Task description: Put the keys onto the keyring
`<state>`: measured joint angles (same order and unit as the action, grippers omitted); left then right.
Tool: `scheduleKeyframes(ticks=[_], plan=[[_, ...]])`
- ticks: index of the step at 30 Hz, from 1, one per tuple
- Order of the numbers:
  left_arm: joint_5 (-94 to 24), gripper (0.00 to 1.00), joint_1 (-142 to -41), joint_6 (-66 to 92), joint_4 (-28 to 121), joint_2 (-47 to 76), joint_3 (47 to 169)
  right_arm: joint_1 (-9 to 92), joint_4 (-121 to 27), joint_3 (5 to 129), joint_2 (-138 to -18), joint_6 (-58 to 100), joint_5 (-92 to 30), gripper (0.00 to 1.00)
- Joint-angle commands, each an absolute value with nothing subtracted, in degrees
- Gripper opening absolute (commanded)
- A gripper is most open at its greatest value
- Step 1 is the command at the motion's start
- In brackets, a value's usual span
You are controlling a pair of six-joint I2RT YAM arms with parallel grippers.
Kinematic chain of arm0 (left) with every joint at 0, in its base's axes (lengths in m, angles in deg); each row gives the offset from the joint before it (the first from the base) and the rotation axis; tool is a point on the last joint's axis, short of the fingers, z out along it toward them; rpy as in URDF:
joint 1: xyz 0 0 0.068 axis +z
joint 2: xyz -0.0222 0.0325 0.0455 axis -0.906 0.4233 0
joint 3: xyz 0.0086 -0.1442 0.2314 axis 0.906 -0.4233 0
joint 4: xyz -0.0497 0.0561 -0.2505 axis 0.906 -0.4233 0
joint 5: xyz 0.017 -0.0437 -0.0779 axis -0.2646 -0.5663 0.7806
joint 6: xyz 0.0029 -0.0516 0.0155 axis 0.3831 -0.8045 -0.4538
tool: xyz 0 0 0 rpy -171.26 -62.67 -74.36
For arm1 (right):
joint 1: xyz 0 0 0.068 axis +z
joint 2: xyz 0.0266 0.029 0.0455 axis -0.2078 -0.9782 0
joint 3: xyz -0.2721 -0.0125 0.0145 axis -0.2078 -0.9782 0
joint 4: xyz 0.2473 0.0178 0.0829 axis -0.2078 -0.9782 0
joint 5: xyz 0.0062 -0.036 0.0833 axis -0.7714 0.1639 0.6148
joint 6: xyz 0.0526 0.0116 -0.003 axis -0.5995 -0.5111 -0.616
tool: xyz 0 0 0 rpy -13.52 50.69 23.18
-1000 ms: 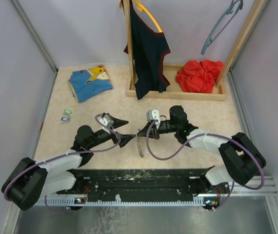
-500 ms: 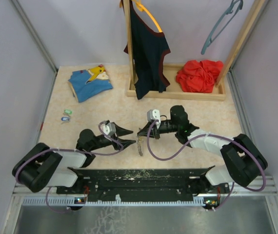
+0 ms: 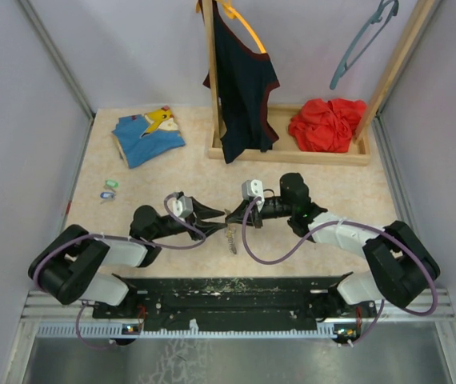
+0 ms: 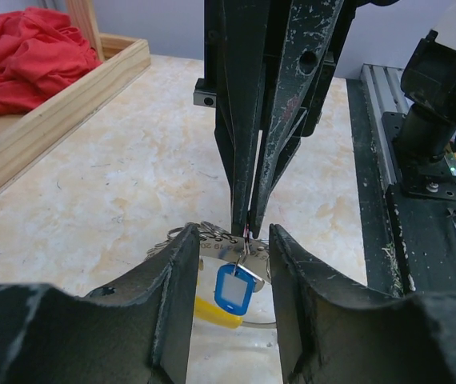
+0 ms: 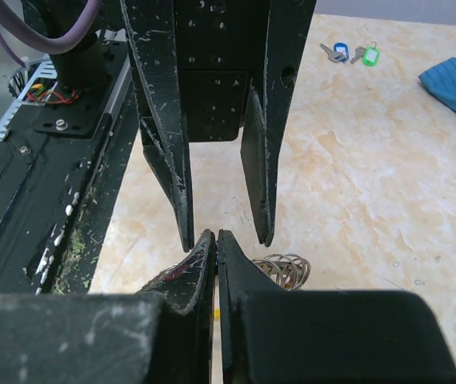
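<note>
Keyring [image 3: 230, 235] hangs low over the surface [image 3: 324, 180], pinched in the right end effector [image 3: 226, 216]. The left end effector [image 3: 210, 214], spread, has just moved in to straddle it. The keys [image 3: 109, 189] lie far left, untouched.

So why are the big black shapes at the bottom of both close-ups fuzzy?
Left wrist view: that arm's own jaws sit too near the lens, so they blur, while the keyring beyond is crisp. Right wrist view: same blur at the bottom; the distant keys look sharp.
</note>
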<state>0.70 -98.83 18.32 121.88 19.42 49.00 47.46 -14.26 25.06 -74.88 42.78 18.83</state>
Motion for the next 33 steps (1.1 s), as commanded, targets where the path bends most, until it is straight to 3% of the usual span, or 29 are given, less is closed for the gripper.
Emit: scheduleKeyframes(ticks=[1, 12, 17, 24, 30, 33], plan=[[2.5, 0.45, -98.6, 17.7, 122.2, 20.5, 50.7, 47.3, -10.0, 25.3, -72.7, 42.5, 20.6, 0.00], [3.5, 0.42, -98.6, 18.4, 120.4, 20.7, 50.0, 47.3, -9.7, 25.1, -72.2, 42.0, 20.3, 0.00], [4.7, 0.31, -98.6, 17.7, 120.3, 21.2, 50.9, 47.3, -9.6, 25.2, -72.3, 41.8, 20.6, 0.00], [5.2, 0.24, -98.6, 17.2, 119.5, 21.7, 51.7, 47.3, -9.6, 25.2, -72.4, 41.9, 20.6, 0.00], [5.4, 0.01, -98.6, 17.7, 118.1, 21.1, 52.0, 47.3, -10.2, 25.6, -72.4, 41.9, 20.8, 0.00], [5.0, 0.00, -98.6, 18.4, 116.3, 19.7, 52.1, 47.3, -11.4, 25.7, -72.2, 42.2, 20.5, 0.00]])
